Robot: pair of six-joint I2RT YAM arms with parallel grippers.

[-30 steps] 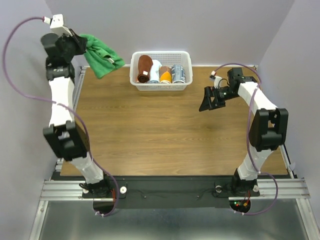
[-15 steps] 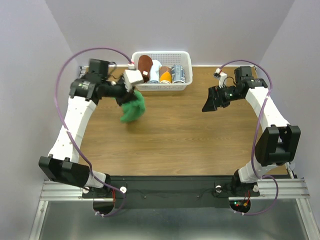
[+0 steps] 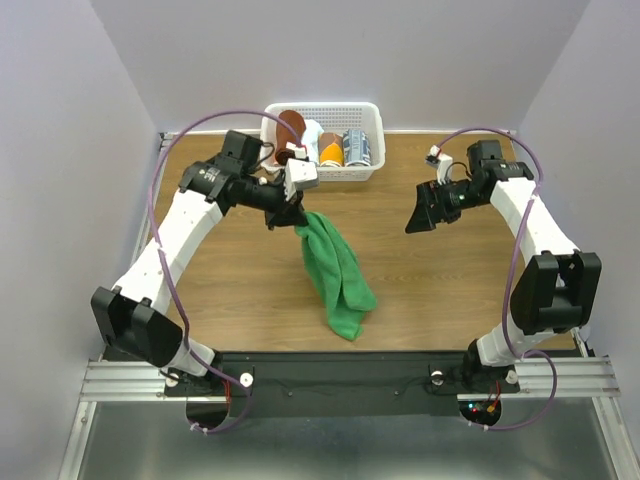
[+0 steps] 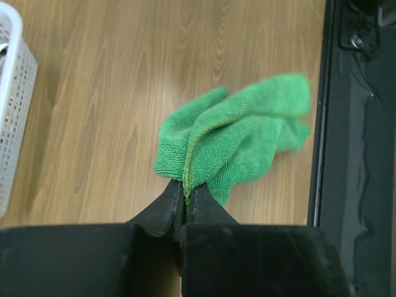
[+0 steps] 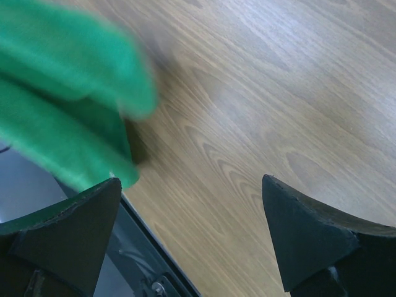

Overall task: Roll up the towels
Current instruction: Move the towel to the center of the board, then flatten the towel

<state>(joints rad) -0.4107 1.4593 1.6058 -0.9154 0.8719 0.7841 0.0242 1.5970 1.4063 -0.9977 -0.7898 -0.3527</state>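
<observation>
A green towel (image 3: 334, 272) hangs from my left gripper (image 3: 298, 221) over the middle of the wooden table (image 3: 240, 290), and its lower end reaches near the front edge. In the left wrist view the jaws are closed on the towel's hemmed edge (image 4: 185, 179), with the rest of the towel (image 4: 241, 133) bunched below. My right gripper (image 3: 418, 216) is open and empty above the right part of the table. The right wrist view shows its fingers spread wide (image 5: 192, 229) over bare wood, with the blurred green towel (image 5: 68, 111) at the left.
A white basket (image 3: 322, 172) at the back centre holds rolled towels: brown (image 3: 290, 128), white-blue, orange and grey-blue. Its corner shows in the left wrist view (image 4: 13, 117). A black rail (image 3: 340, 375) runs along the table's front edge.
My left arm has swung from the far back left to the table's middle, carrying the green towel, which now hangs long toward the front edge. My right gripper stayed nearly in place.
</observation>
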